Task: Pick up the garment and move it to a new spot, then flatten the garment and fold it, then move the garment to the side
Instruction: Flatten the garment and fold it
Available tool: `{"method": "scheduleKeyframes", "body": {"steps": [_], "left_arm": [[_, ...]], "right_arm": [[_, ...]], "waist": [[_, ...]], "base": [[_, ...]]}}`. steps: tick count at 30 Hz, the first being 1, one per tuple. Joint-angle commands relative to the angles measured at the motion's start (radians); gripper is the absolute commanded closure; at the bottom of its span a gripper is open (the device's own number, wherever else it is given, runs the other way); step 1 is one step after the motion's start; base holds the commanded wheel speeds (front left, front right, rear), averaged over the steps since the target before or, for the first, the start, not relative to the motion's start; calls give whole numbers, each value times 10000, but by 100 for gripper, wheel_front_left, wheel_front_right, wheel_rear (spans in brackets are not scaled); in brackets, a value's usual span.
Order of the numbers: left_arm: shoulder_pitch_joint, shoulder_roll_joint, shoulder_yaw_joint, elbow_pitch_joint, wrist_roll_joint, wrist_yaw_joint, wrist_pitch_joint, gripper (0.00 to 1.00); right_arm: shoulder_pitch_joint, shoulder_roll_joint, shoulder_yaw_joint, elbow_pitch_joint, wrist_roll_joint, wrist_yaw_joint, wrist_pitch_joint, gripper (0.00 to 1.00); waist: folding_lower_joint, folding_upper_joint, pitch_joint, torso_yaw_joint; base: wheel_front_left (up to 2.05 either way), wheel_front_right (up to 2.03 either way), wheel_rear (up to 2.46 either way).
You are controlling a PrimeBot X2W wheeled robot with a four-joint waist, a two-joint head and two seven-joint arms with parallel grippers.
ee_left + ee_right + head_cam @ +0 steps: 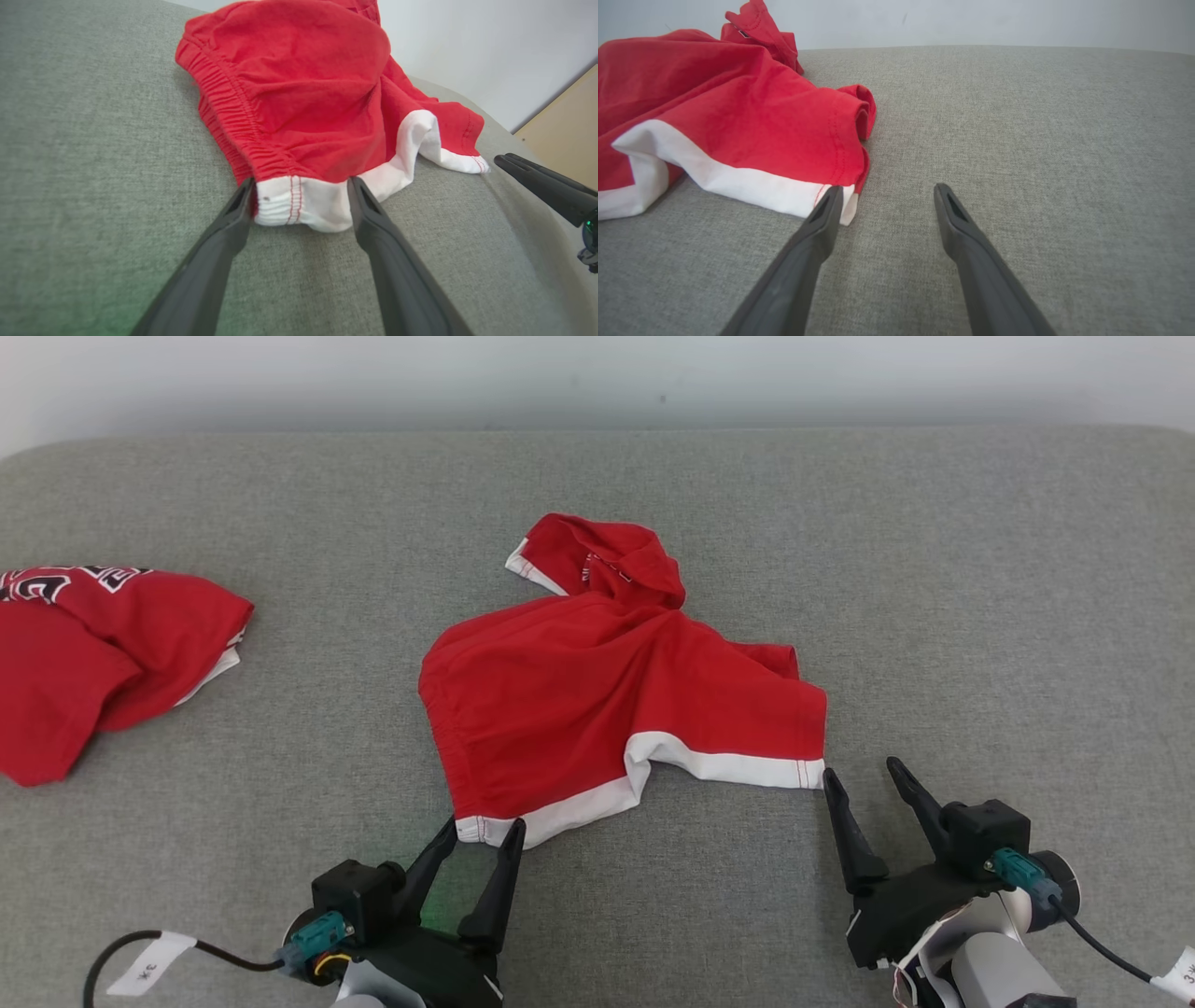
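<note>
**Claws spread at two hem corners of the red shorts**

Left claw stands released, its fingers straddling the white-hemmed corner of the garment that lies nearest the robot. In the left wrist view that corner sits between the tips, pressed against one finger. The right claw is released too. One of its tips is at the other hem corner and the other is over bare bench. Taking one corner each looks like the set-up for a two-handed pinch, so the cloth would lift spread out, not in a lump. The right claw seems to need a small shift towards the cloth first.

The garment lies mid-bench. It is a pair of red shorts with a gathered elastic waistband down one side and white hem bands stitched in red. It is rumpled, not flat, with one leg bunched up at the far side. A second red garment with black-and-white lettering lies well apart, at the bench's left.
</note>
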Motion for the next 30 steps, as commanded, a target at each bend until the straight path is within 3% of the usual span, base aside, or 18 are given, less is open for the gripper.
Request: {"method": "scheduleKeyframes", "body": {"steps": [1,2,3,4,19,30], "left_arm": [[-96,115,-102,54,-224,-1,-9,10],[-137,159,-151,59,-304,-1,-9,49],[-168,177,-142,29,-402,-2,-9,64],[-183,204,-126,5,-453,-3,-9,100],[-102,177,795,-165,272,-5,-9,100],[-168,80,827,-194,341,-5,-9,100]], "right_arm": [[47,-46,86,-115,72,-3,-50,0],[68,-63,142,-157,84,-3,-50,0],[82,-76,204,-194,130,-3,-50,0],[98,-98,256,-220,171,-3,-50,0],[-26,-496,1501,-363,1035,-3,-50,0],[-259,-730,2290,-251,1526,-3,-50,0]], "waist": [[-1,-1,26,-45],[-1,-1,34,-57],[-1,-1,45,-65],[-1,-1,55,-74],[-1,-1,158,58],[-1,-1,196,130]], "base": [[0,0,0],[0,0,0],[0,0,0],[0,0,0],[0,0,0],[0,0,0]]}}
